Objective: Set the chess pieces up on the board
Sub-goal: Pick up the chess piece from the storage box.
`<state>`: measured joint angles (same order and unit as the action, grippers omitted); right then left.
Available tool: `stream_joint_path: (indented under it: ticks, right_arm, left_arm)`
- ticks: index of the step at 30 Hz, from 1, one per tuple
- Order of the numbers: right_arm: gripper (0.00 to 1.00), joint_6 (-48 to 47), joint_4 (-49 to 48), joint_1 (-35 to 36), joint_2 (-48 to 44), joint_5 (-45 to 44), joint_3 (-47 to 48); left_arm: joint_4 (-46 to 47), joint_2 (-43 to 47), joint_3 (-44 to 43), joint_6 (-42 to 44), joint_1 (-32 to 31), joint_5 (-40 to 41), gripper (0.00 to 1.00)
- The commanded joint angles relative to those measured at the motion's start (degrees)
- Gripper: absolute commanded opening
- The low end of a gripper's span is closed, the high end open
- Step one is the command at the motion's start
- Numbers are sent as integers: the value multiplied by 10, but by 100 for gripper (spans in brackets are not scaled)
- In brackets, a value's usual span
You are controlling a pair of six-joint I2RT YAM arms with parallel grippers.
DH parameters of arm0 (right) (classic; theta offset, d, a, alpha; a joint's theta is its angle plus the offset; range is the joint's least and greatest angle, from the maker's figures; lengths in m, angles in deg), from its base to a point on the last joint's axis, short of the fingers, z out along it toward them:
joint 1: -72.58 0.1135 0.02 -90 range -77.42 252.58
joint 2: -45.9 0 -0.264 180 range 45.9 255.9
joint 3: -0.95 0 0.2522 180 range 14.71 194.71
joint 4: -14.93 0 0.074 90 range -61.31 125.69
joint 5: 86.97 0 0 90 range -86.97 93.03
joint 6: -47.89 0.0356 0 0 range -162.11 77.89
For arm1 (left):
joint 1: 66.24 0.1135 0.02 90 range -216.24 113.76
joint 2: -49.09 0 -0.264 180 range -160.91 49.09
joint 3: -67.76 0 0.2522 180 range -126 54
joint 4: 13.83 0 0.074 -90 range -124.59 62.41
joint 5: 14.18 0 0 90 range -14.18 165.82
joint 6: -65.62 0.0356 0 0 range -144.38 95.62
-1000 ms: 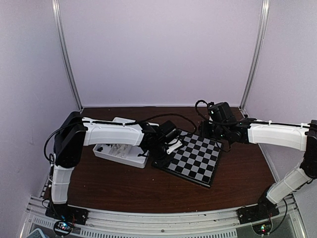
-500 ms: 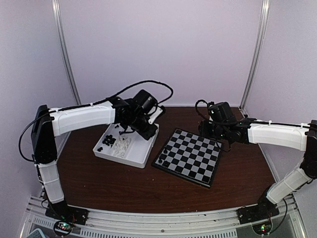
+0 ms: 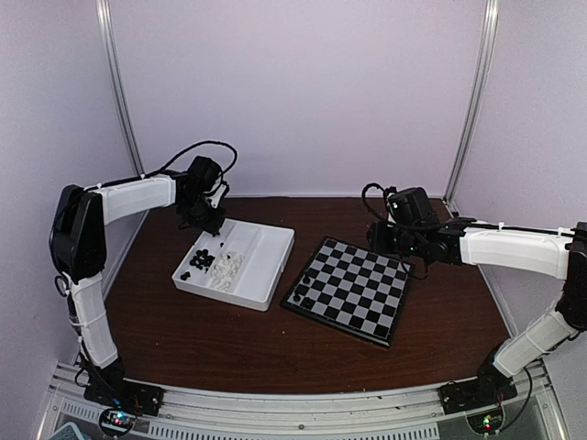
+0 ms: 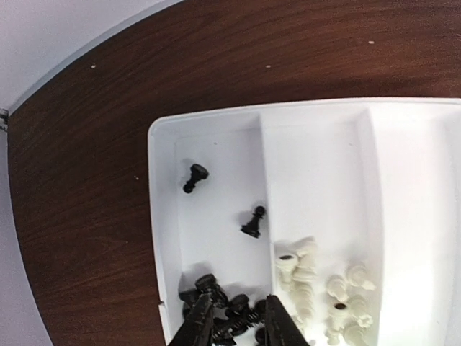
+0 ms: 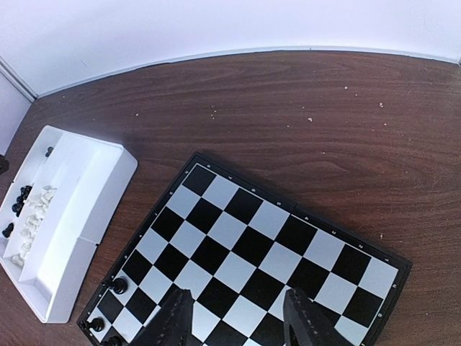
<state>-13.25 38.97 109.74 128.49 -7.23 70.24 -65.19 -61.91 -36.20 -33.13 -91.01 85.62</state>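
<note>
Looking at the board [image 3: 353,291] lying flat on the table [image 3: 229,344], right of centre and turned cornerwise to the near edge. Spotting three black chess pieces [image 5: 119,285] standing upright on squares at its corner nearest the tray [image 3: 266,280]. Finding the other chess pieces lying in that white divided tray just left of the board. Seeing there a loose black heap [image 4: 207,281] in the outermost compartment, two more black ones [image 4: 252,222] lying apart from it further along, and a cluster of white pieces [image 4: 324,288] in the compartment beside.

Taking in the table as dark brown wood grain, flecked with a few pale specks beyond the board. Seeing it closed in by pale lilac walls [image 3: 303,92], with slim metal posts [image 3: 124,101] rising at the back corners.

Watching the left end effector [image 4: 239,303] hanging over the black heap at the tray's far left end. Noting its jaws standing a narrow gap apart, with dark pieces showing through the gap. Not managing to tell whether touching any of them. Watching the right end effector [image 5: 238,299] hovering above the board's far corner, well away from the tray. Noting its jaws standing wide apart and gripping nothing, with only chequered squares showing between them.

Making out small pale marks along the board's black rim, too small for reading.
</note>
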Motion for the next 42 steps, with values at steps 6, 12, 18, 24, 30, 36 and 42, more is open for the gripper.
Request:
stream_joint_path:
  ticks: [6, 12, 18, 24, 30, 36, 42]
  right_arm:
    - [46, -18, -16, -3, 18, 20, 15]
    - [46, -18, -8, -5, 22, 11, 23]
    - [46, -14, -3, -10, 37, 15, 41]
    - [46, -14, 2, -11, 49, 17, 55]
    - [46, -15, 4, -15, 55, 21, 61]
    - [46, -14, 8, -18, 65, 30, 72]
    - [46, -15, 11, -21, 67, 33, 78]
  left_arm:
    - [-21, -131, -144, 65, 56, -24, 21]
    - [-40, -181, -211, 81, 71, -39, 21]
    - [-58, -215, -251, 123, 72, -48, 20]
    - [-58, -234, -260, 131, 72, -60, 20]
    - [-67, -263, -277, 135, 72, -40, 21]
    - [-68, -288, -293, 141, 72, -20, 26]
    - [-75, -301, -308, 142, 72, -21, 25]
